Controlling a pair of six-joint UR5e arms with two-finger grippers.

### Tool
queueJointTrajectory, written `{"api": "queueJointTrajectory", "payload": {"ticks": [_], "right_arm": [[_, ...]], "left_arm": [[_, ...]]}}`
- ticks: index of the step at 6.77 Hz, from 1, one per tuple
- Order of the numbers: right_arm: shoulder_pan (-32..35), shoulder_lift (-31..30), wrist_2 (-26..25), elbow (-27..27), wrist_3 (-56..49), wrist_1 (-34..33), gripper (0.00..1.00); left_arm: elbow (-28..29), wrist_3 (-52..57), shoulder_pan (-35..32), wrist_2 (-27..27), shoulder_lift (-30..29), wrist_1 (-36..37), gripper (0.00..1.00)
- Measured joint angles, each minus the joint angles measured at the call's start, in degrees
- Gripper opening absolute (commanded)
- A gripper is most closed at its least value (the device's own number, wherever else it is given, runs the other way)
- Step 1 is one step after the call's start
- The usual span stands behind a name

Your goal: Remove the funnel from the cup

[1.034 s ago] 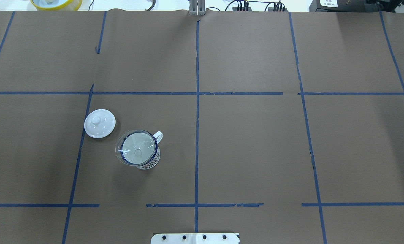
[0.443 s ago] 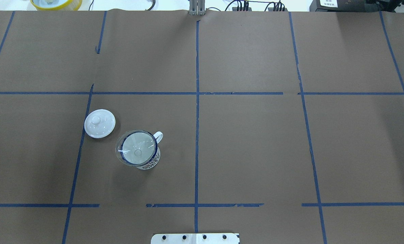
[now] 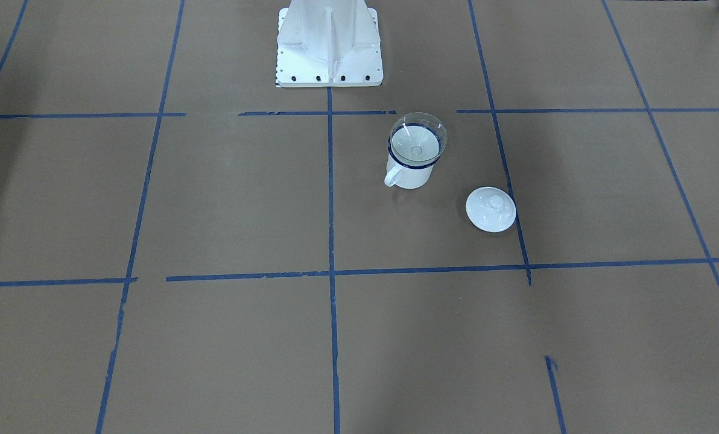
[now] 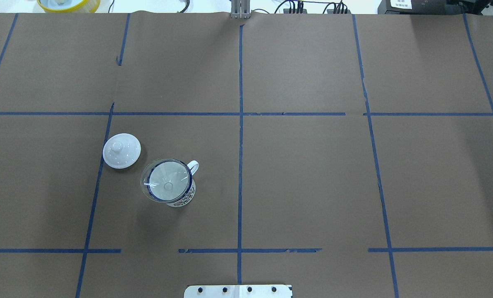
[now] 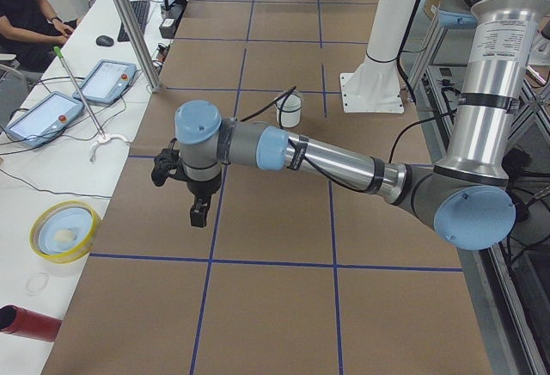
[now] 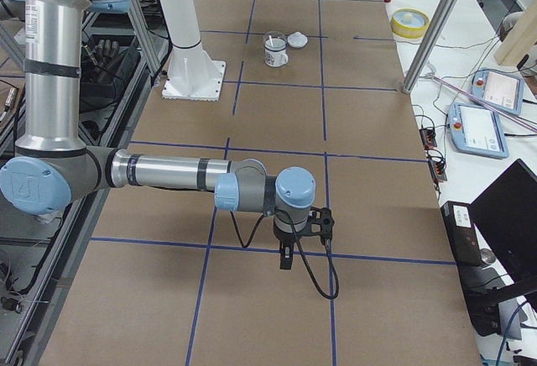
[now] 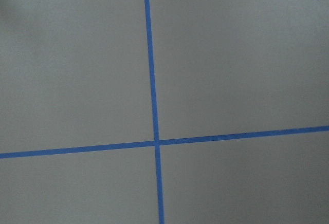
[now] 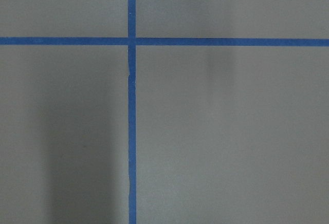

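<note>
Brown paper covers the table (image 4: 312, 186), marked into big squares by blue tape lines (image 4: 240, 165). The cup (image 4: 180, 200) stands upright on the robot's left half, close to the base plate (image 3: 329, 42). The funnel (image 4: 166, 184) sits in its mouth, its clear rim a little wider than the dark blue edge and its stem pointing down inside. A white knobbed lid (image 4: 121, 150) lies just beside the cup without touching it, its edge on a tape line.

From overhead the cup's near wall shows a dark printed pattern. The front-facing camera sees only plain white enamel, with the handle turned away from the robot. Neither of those two views catches an arm.

Only the end cameras show the arms. From the left end, the left gripper (image 5: 198, 213) hangs fingers-down over the paper, well apart from the cup. A seated person (image 5: 26, 5), two pendants (image 5: 107, 81) and a yellow bowl (image 5: 62, 230) are off at the side. From the right end, the right gripper (image 6: 286, 258) hangs over a tape line at the opposite end of the table. Whether either pincer is parted or closed I cannot tell from there. Both wrist cameras show nothing but paper and crossing tape.
</note>
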Motion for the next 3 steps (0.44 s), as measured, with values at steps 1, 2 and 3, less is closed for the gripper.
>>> {"api": "queueJointTrajectory", "payload": {"ticks": [1,2,3], "right_arm": [[0.0,0.0,0.0,0.0,0.0,0.0,1.00],[0.0,0.0,0.0,0.0,0.0,0.0,1.00],[0.0,0.0,0.0,0.0,0.0,0.0,1.00]], "left_arm": [[-6.2,-8.6,5.3,0.1,-0.9,1.1,1.00],[-10.6,-16.8,10.9,1.0,-2.4,1.5,1.00],[-13.7,-24.5,17.1,3.1,-4.5,1.7,1.00]]}}
